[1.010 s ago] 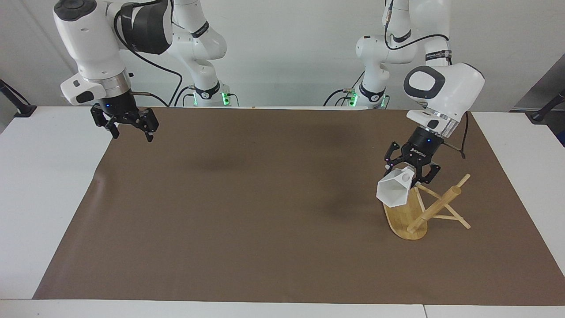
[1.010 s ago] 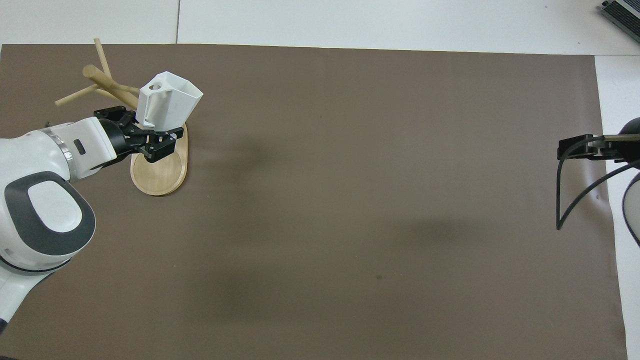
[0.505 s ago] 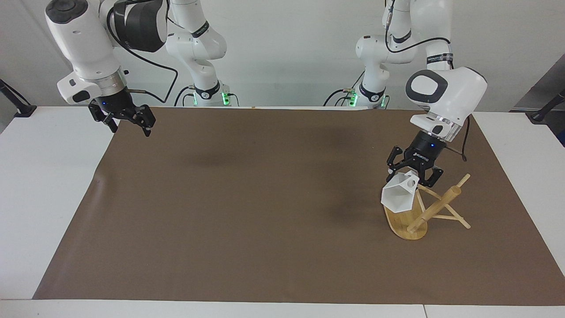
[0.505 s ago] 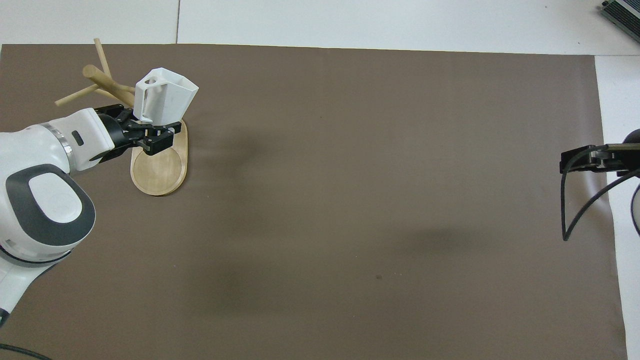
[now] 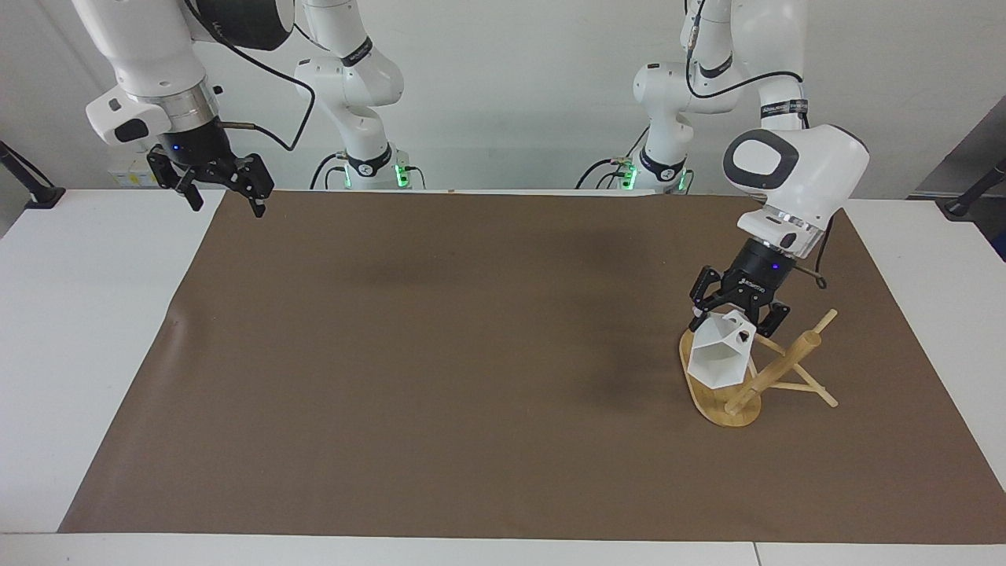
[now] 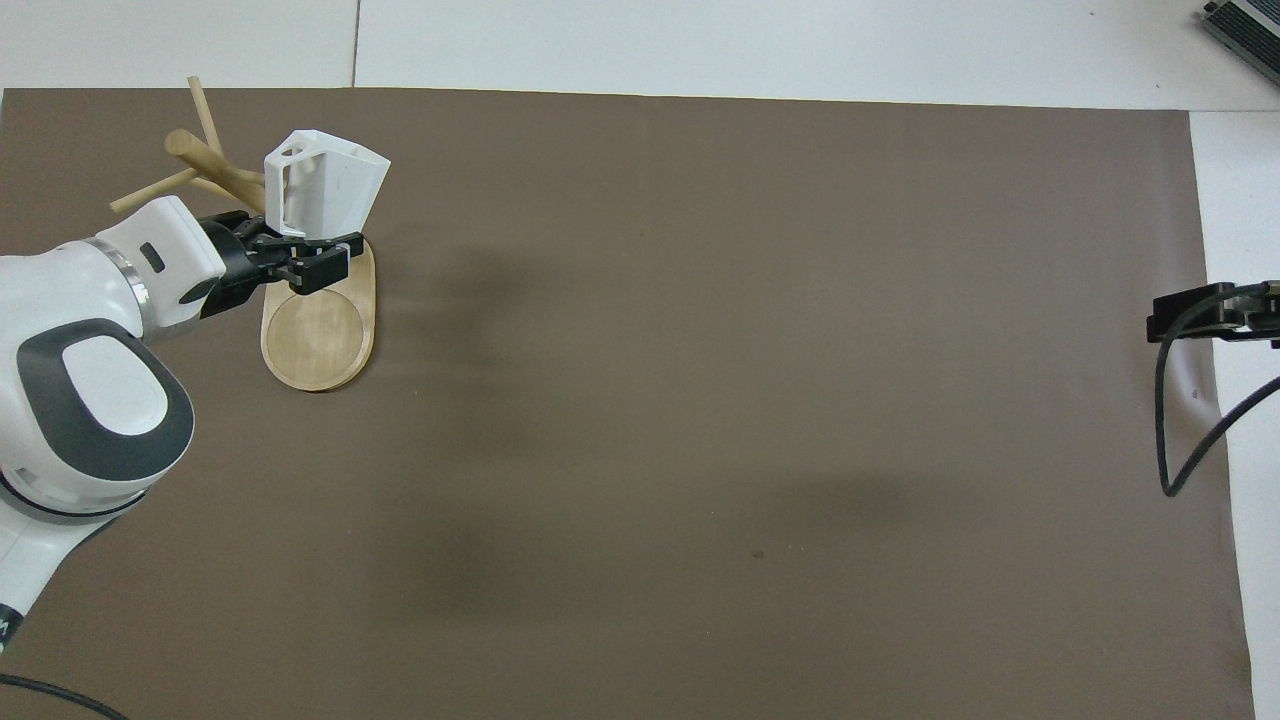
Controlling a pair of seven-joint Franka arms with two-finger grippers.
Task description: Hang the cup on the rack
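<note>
Cup [image 5: 719,358] and rack [image 5: 754,373] sit at the right of the facing view, upper left in the overhead view, toward the left arm's end of the surface. Over the last second the left tool [image 5: 739,314] has barely moved the white faceted cup at the bamboo mug tree: it was already tilted over the oval base, and now it still hangs there, its handle with the round hole turned toward the crossing pegs. The left tool is clamped shut on the cup at the handle end, fingertips pinching it from above. The cup is in the air, not resting on the base, and I cannot tell whether the handle already touches a peg; from the overhead view it lies just beside the thin sticks [image 6: 205,165].

The right tool [image 5: 211,185] has meanwhile risen and drawn back toward the upper left corner of the facing view, over the mat's edge, its fingers spread and empty; that arm waits.

My reading is that the approach is nearly finished and the threading of the handle hole onto a peg comes next. The hole must line up with a peg tip, or the light rack may be pushed over.
</note>
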